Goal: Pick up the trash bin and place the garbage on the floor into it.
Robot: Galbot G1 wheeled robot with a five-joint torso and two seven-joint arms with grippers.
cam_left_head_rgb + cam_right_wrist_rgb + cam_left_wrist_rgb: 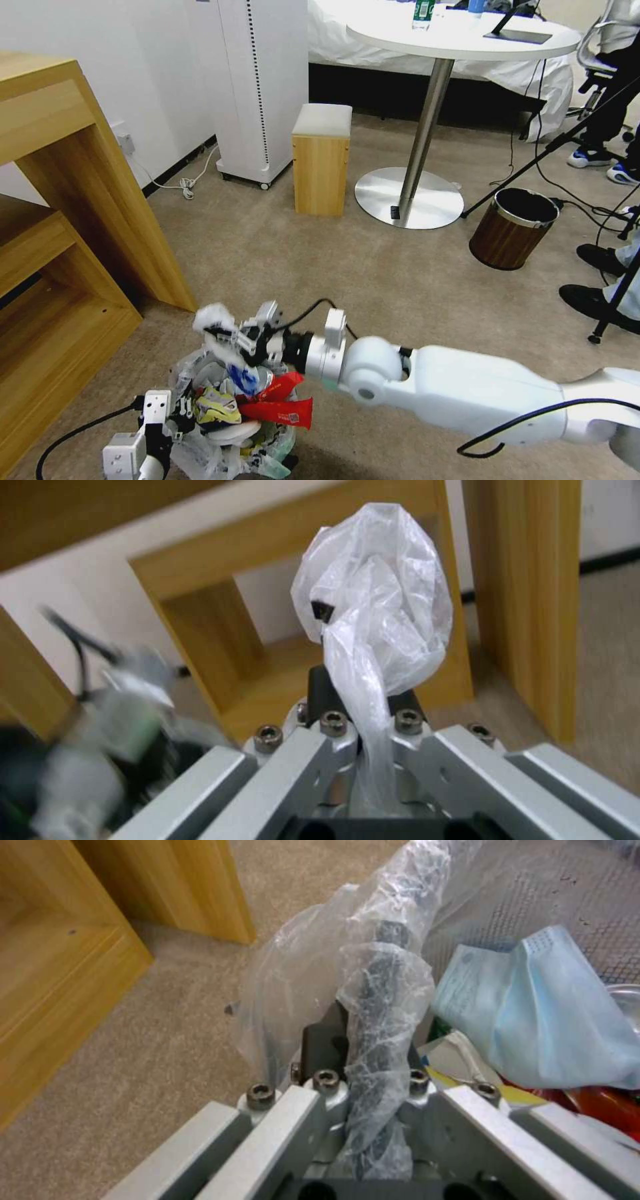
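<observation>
The trash bin (230, 433), lined with a crinkly clear bag, sits low at the front left, heaped with garbage: a red wrapper (283, 408), a yellow-green wrapper (217, 408) and a blue-white plastic wrapper. My left gripper (177, 419) is shut on its bag-wrapped rim (377, 990); a light-blue face mask (533, 1010) lies inside against the mesh wall (573, 900). My right gripper (227, 335) hangs just above the bin's far side, shut on a crumpled white plastic wad (212, 319). In the right wrist view the wad (380, 595) bulges beyond the fingers (320, 690).
A wooden shelf unit (73, 220) stands close on the left. Farther off are a small wooden stool (322, 160), a white floor appliance (257, 87), a round table's base (408, 197) and a brown wood-grain bin (513, 227). Tripod legs, cables and people's shoes crowd the right.
</observation>
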